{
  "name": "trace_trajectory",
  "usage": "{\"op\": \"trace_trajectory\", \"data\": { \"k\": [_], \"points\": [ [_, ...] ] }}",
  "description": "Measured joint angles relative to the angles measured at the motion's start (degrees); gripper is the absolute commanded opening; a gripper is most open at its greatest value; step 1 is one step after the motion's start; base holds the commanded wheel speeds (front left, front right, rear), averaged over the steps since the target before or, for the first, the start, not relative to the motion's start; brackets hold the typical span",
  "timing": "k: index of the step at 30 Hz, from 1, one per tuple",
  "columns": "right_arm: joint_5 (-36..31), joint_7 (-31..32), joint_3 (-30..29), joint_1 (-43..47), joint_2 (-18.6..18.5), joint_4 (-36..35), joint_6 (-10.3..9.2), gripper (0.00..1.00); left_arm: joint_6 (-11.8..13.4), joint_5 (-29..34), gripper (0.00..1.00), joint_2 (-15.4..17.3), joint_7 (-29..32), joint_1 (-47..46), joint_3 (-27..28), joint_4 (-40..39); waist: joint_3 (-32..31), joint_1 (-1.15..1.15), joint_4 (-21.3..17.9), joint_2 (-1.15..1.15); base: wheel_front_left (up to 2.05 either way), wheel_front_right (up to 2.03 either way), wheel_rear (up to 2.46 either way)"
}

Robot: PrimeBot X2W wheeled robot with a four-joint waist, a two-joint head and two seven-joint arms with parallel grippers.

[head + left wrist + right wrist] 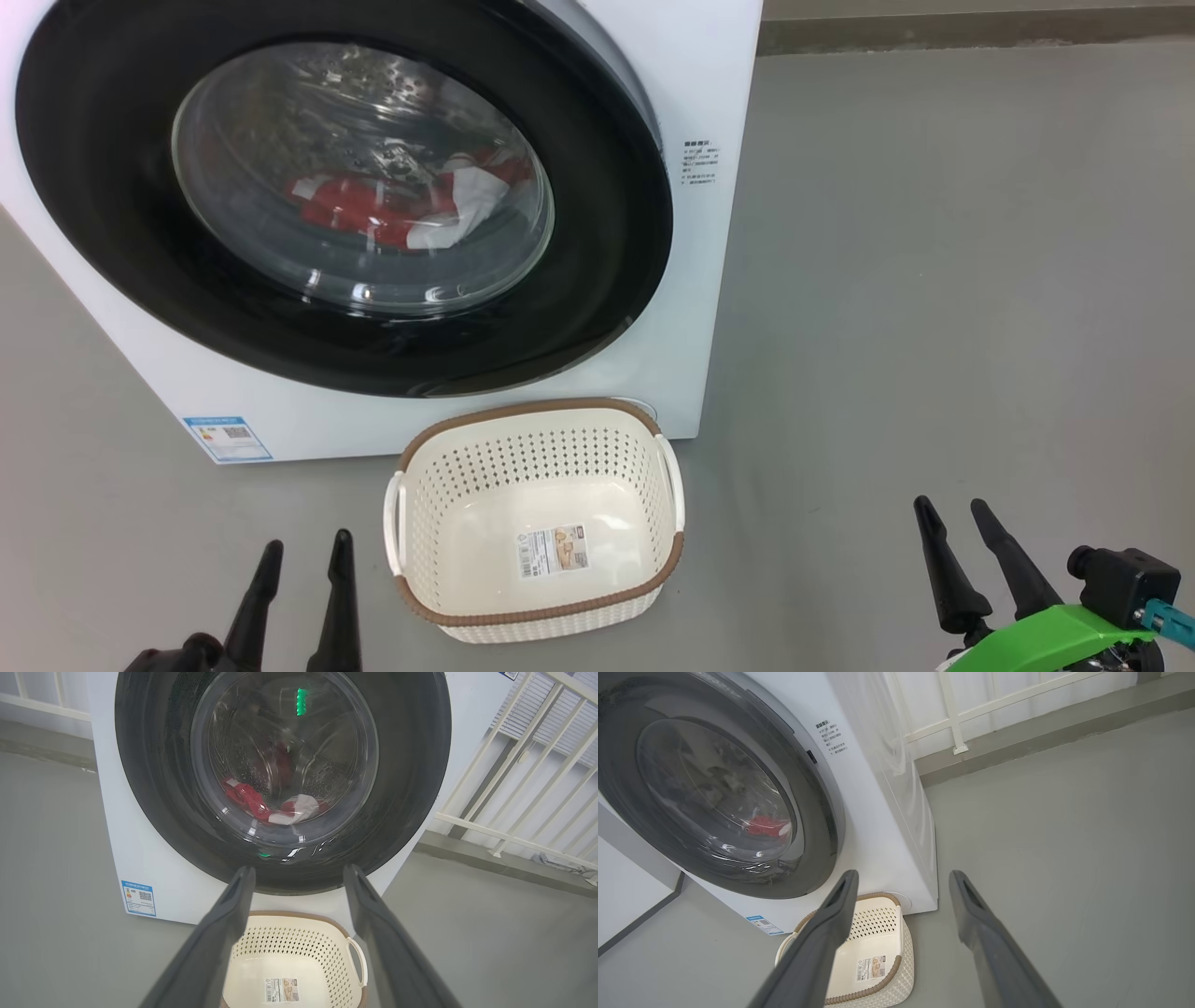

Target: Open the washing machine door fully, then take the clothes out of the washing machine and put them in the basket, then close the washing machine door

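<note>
Wide-spread right pincer (903,877); cream perforated plastic basket (878,919) at six o'clock, red fabric clothes (763,825) behind black-rimmed glass door (822,812) at ten o'clock.

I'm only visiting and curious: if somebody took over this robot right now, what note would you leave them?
The left gripper: open, empty, left of the basket.
The right gripper: open, empty, further off on the basket's right.
The washing machine door is not swung open; the clothes lie inside behind it.
The basket sits on the floor before the washing machine, no clothes in it.
Done: nothing yet.
Left: open the door fully, move clothes to basket, close the door.
</note>
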Motion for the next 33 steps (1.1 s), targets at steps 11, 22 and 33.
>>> {"op": "trace_trajectory", "data": {
  "k": [11, 22, 33],
  "points": [
    [-5.19, -1.87, -0.44, -0.03, -0.08, -0.46, 0.00, 1.00, 0.27, 5.86, 1.00, 0.18, -1.93, 0.04, -0.10, -0.14, 0.61, 0.00, -0.02, 0.00, 0.00, 0.00, 0.00],
    [-11.58, -3.45, -2.20, 0.83, -0.07, -0.87, 0.00, 1.00, 0.27, 11.82, 1.00, 0.26, -3.53, 1.18, -0.21, 0.27, 0.46, 0.00, -0.15, 0.00, 0.00, 0.00, 0.00],
    [-13.93, -4.20, -3.68, 2.22, 0.05, -0.92, 0.00, 1.00, -0.26, 11.77, 1.00, 0.32, -4.03, 1.19, -0.07, 1.87, 0.50, 0.00, -0.39, 0.00, 0.00, 0.00, 0.00]
  ]
}}
